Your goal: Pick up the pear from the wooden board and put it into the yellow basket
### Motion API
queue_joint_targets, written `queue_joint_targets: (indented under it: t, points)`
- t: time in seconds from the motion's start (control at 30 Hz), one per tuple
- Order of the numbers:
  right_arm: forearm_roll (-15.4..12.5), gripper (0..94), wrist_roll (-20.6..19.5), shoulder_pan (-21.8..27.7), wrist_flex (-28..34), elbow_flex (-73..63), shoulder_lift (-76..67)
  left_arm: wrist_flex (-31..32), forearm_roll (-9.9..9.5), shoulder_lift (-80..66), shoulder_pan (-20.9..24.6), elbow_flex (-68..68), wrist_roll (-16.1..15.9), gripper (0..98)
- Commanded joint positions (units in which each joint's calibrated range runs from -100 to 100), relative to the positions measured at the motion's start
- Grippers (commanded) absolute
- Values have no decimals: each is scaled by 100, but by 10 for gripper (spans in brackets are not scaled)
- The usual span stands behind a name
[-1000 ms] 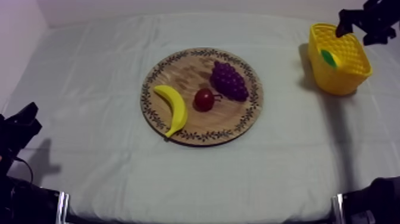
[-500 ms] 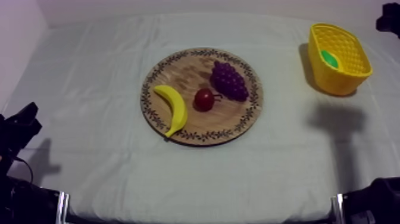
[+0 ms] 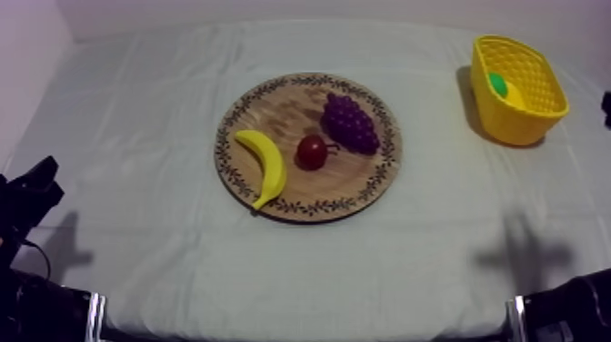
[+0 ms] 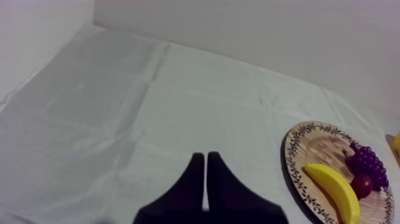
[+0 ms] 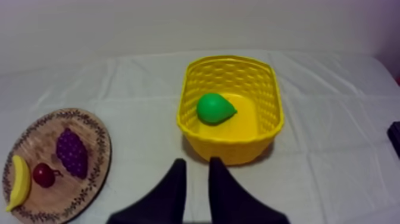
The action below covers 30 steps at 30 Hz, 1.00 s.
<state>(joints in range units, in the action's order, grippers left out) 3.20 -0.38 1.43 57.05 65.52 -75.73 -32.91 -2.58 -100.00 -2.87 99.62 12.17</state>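
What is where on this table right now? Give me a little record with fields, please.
wooden board: holds banana, grapes, small red fruit
pear: lying inside the yellow basket
yellow basket: on the cloth, apart from the wooden board
left gripper: shut, empty, over bare cloth
right gripper: nearly shut, empty, near the yellow basket

Banana (image 3: 264, 164) curving at the left, small red fruit (image 3: 312, 152) just beside it, bunch of grapes (image 3: 350, 123) close behind that fruit; grey-white cloth over the surface (image 3: 136, 136).
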Motion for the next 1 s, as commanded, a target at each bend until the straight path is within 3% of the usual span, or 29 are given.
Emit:
queue_joint_targets:
  t: [0.0, 0.2, 0.43, 0.67, 0.83, 0.97]
  points:
    - [-17, 52, 25, 25, -98, 854, -836, 1, 2, 0, 1, 5, 2, 1]
    - [-37, 11, 166, 50, -465, 1618, -1430, 1, 2, 0, -5, 5, 2, 1]
    - [152, 4, 6, 69, -1178, 2850, -1780, 1, 2, 0, -6, 5, 2, 1]
    - [-37, 3, 27, 207, -1409, 3254, -1975, 1, 2, 0, -7, 5, 0, 1]
    - [-340, 3, 608, 250, -1793, 3366, -1995, 1, 2, 0, -7, 5, 0, 1]
    - [-419, 2, 1040, 254, -1998, 3411, -2001, 1, 2, 0, -7, 5, 1, 1]
